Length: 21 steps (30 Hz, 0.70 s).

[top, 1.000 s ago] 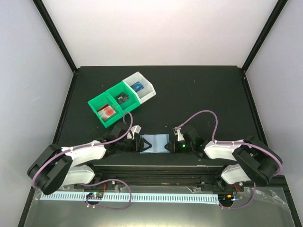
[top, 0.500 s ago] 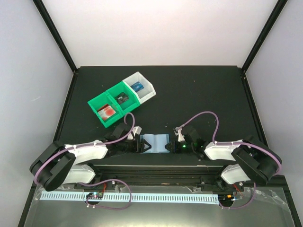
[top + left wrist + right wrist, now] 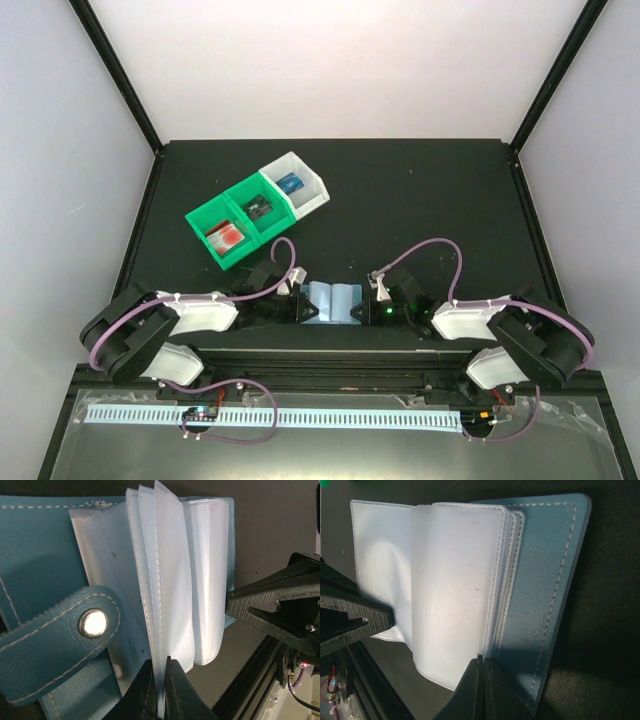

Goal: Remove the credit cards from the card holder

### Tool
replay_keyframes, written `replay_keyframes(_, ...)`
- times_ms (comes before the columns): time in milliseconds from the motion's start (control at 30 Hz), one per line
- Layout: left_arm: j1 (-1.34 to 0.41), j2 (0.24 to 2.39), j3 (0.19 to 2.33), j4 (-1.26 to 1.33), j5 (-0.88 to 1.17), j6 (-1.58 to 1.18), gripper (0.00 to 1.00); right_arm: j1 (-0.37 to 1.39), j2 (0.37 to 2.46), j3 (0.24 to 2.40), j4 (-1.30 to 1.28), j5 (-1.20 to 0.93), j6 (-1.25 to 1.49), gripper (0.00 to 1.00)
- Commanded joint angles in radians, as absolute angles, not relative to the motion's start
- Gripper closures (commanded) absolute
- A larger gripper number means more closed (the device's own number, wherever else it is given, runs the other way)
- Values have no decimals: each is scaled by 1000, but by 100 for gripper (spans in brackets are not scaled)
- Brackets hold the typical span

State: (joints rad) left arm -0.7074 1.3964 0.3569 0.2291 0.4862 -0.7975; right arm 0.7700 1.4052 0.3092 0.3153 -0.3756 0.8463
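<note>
An open blue card holder (image 3: 330, 301) lies at the 6 o'clock edge of the black table (image 3: 420, 200), between both grippers. At its 9 o'clock, the left gripper (image 3: 161, 690) has its jaws almost closed, pinching clear sleeve pages. At its 3 o'clock, the right gripper (image 3: 482, 680) rests shut on the other pages' edge. At 10 o'clock from the holder, a red card (image 3: 227, 236) and a black card (image 3: 258, 210) lie in green bins (image 3: 213, 201), and a blue card (image 3: 291, 184) in a white bin (image 3: 318, 190).

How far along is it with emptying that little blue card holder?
Mostly done, it seems: a red card, a dark card and a blue card already lie in the bins. Right now the left gripper pinches clear sleeves of the open card holder, and the right gripper rests shut on the other pages. The sleeves that show look empty; hidden ones may need checking.
</note>
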Motion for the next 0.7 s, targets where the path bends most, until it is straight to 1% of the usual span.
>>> replay_keyframes(0,-717,1388,407,149,441,-761,97,777,1378,281,352,-346,865,99)
replay_keyframes(67,-717,1373,411,104,412,-754,86,776,1361,275,347,-333,867,99)
replay_keyframes(167,-717,1334,399,64,387,-756,74,775,1340,280,307,-323,859,98)
replay_keyframes(267,-716,1268,395,17,362,-762,58,776,1295,291,240,-292,842,92)
replay_keyframes(400,-717,1144,420,-79,329,-751,48,776,1189,322,108,-239,807,82)
replay_keyframes(467,-716,1081,449,-152,300,-738,38,776,1117,339,39,-214,792,78)
replay_keyframes(500,-715,1047,466,-192,281,-730,33,776,1079,346,1,-200,786,74)
replay_keyframes(567,-715,975,495,-263,245,-717,24,776,992,364,-71,-163,776,62)
replay_keyframes(633,-715,901,526,-321,220,-701,7,775,908,382,-140,-132,767,48)
replay_keyframes(667,-715,861,540,-349,206,-694,2,775,868,392,-177,-117,763,42)
